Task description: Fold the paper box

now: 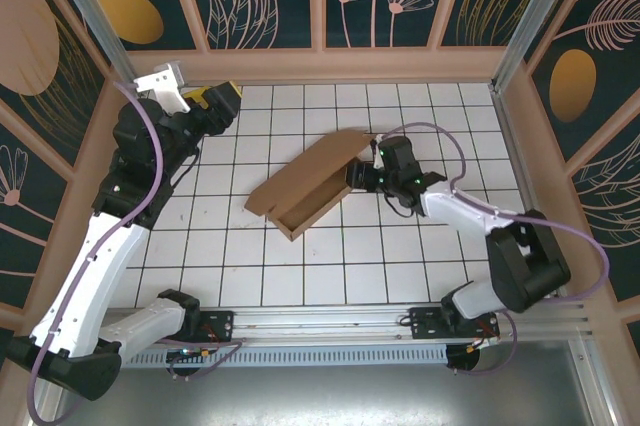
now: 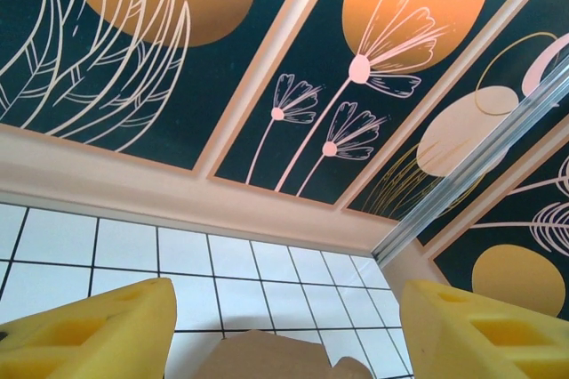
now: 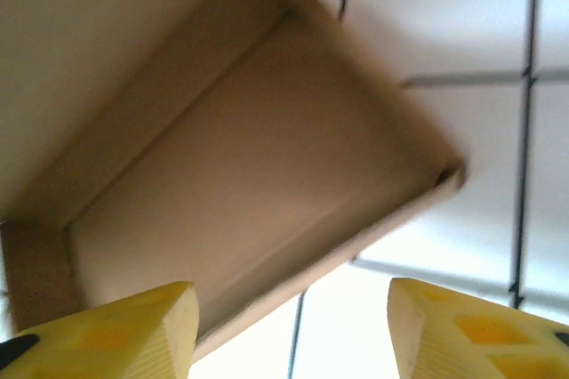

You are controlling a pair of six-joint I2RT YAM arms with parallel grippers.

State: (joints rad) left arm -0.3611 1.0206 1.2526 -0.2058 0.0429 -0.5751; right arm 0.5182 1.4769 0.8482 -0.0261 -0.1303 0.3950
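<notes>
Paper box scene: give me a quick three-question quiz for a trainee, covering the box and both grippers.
1. True or false: the left gripper is clamped on the paper box.
2. Which is closest to the box's end? A) left gripper B) right gripper C) both equally
3. Fill in: the right gripper's jaws stand ____, with nothing gripped between them.
Key: 1 false; 2 B; 3 open.
</notes>
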